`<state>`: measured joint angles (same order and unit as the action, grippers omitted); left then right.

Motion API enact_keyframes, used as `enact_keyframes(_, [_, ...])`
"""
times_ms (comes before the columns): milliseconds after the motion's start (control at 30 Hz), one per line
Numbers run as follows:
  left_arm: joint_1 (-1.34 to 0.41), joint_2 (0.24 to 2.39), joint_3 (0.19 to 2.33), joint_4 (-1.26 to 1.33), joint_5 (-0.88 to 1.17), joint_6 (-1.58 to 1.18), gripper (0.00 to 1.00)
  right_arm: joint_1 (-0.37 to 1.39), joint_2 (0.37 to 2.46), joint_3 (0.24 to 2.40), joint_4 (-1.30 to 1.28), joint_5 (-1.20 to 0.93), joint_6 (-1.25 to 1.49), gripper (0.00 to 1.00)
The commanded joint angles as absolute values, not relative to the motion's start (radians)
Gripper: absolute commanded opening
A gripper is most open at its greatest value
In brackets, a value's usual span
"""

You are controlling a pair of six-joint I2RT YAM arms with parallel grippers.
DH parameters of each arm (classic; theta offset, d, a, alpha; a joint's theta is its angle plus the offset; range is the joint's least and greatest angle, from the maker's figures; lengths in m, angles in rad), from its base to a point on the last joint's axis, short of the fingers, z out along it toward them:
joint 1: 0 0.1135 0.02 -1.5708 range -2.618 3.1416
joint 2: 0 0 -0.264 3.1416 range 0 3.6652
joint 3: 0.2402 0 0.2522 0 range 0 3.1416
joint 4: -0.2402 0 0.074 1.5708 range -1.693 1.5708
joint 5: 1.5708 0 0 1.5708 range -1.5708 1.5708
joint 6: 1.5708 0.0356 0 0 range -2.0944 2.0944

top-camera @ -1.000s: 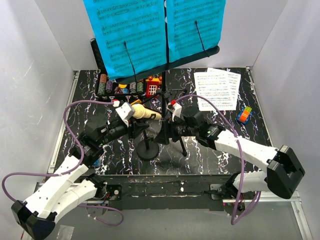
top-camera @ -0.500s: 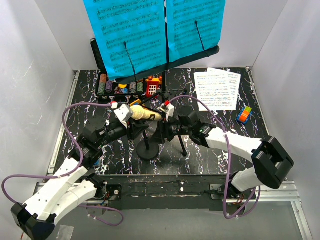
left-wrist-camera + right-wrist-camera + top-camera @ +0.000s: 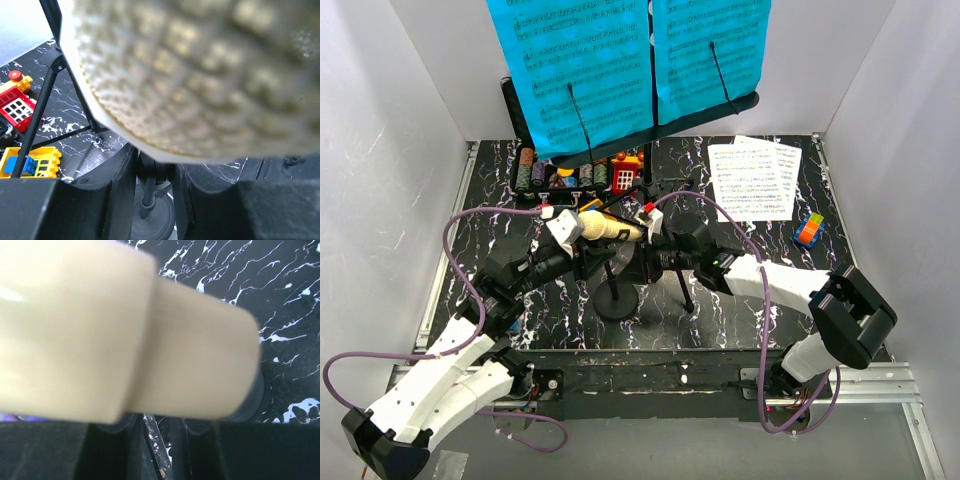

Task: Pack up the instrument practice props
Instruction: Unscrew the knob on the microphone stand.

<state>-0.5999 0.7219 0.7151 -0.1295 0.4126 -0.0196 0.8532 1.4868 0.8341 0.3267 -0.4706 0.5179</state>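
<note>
Two grippers meet at the centre of the top view. There the left gripper (image 3: 582, 260) clamps the thin stem of the small black round-based mic stand (image 3: 616, 300), which carries the cream plastic microphone (image 3: 605, 228) lying roughly level. The right gripper (image 3: 648, 252) sits at the microphone's handle end; whether it grips, I cannot tell.

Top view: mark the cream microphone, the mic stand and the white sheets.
cream microphone (image 3: 618, 231), top view, on its handle.
mic stand (image 3: 616, 300), top view, on its round base.
white sheets (image 3: 752, 180), top view, middle of the upper page.
</note>
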Motion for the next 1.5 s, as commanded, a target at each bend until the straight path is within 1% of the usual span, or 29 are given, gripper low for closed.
enact_keyframes(0, [-0.6, 0.739, 0.689, -0.247, 0.453, -0.032, 0.0, 0.851, 1.476, 0.807, 0.465, -0.489, 0.468, 0.17])
enact_keyframes(100, [-0.6, 0.742, 0.689, -0.247, 0.451, -0.032, 0.0, 0.851, 1.467, 0.798, 0.456, -0.474, 0.428, 0.01])
enact_keyframes(200, [-0.598, 0.747, 0.684, -0.245, 0.445, -0.034, 0.0, 0.856, 1.453, 0.795, 0.405, -0.416, 0.378, 0.01])
enact_keyframes(300, [-0.6, 0.758, 0.683, -0.248, 0.44, -0.032, 0.0, 0.871, 1.418, 0.769, 0.373, -0.295, 0.309, 0.01])
enact_keyframes(467, [-0.6, 0.772, 0.667, -0.229, 0.44, -0.035, 0.0, 0.906, 1.362, 0.689, 0.437, -0.135, 0.163, 0.01])
enact_keyframes(600, [-0.6, 0.778, 0.657, -0.215, 0.44, -0.038, 0.0, 1.0, 1.347, 0.657, 0.495, 0.058, 0.016, 0.01])
enact_keyframes(700, [-0.6, 0.782, 0.65, -0.213, 0.442, -0.038, 0.0, 1.084, 1.362, 0.658, 0.537, 0.223, -0.122, 0.01])
enact_keyframes(867, [-0.6, 0.796, 0.652, -0.219, 0.445, -0.034, 0.0, 1.173, 1.414, 0.672, 0.61, 0.48, -0.331, 0.01])
enact_keyframes(1033, [-0.6, 0.801, 0.646, -0.222, 0.437, -0.032, 0.0, 1.245, 1.502, 0.68, 0.744, 0.675, -0.59, 0.01])
enact_keyframes(1200, [-0.6, 0.818, 0.64, -0.219, 0.446, -0.04, 0.0, 1.298, 1.598, 0.68, 0.914, 0.785, -0.875, 0.01])
enact_keyframes(1267, [-0.6, 0.827, 0.641, -0.219, 0.454, -0.04, 0.0, 1.315, 1.63, 0.684, 0.969, 0.811, -0.943, 0.01])
enact_keyframes(1333, [-0.6, 0.83, 0.641, -0.219, 0.456, -0.04, 0.0, 1.325, 1.637, 0.69, 0.985, 0.821, -0.953, 0.01])
enact_keyframes(1467, [-0.6, 0.821, 0.64, -0.219, 0.446, -0.038, 0.0, 1.327, 1.576, 0.721, 0.843, 0.807, -0.832, 0.01])
